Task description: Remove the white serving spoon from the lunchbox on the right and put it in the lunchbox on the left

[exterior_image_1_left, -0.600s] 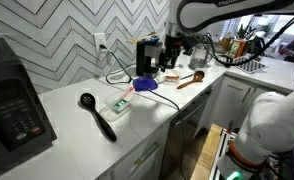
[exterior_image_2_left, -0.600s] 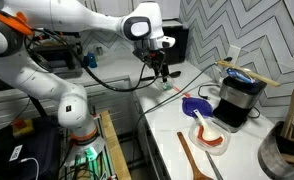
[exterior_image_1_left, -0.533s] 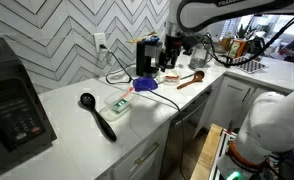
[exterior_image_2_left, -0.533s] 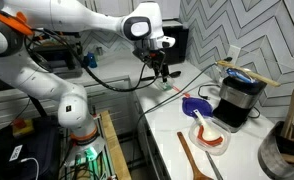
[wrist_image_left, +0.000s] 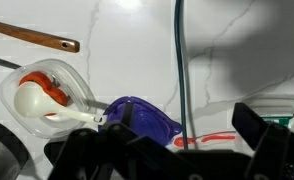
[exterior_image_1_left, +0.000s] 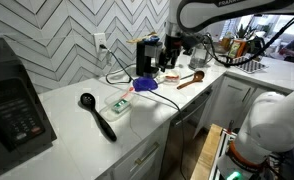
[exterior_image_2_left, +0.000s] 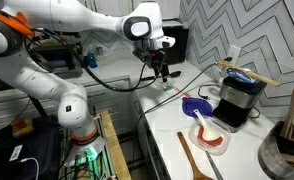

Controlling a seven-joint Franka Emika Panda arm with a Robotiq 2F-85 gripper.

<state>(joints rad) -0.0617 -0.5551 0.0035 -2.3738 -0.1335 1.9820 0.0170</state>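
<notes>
White serving spoon (wrist_image_left: 35,102) lies in a clear lunchbox (wrist_image_left: 12,85), its bowl beside a red piece (wrist_image_left: 47,88) and its handle over the rim, pointing at the purple object (wrist_image_left: 142,120). This lunchbox sits just beside the purple object on the white counter (exterior_image_1_left: 77,130). Beyond it, farther from the purple object, lies a wooden spoon (wrist_image_left: 32,35).

On the opposite side of the purple object, in an exterior view, stands a second lunchbox (exterior_image_1_left: 117,104), and past that a black ladle (exterior_image_1_left: 95,112). A dark cable (wrist_image_left: 180,60) runs across the counter close to the purple object.

The gripper (exterior_image_2_left: 159,70) hangs above the counter near the purple object. In the wrist view its jaws are spread wide and hold nothing, clear of the spoon.
</notes>
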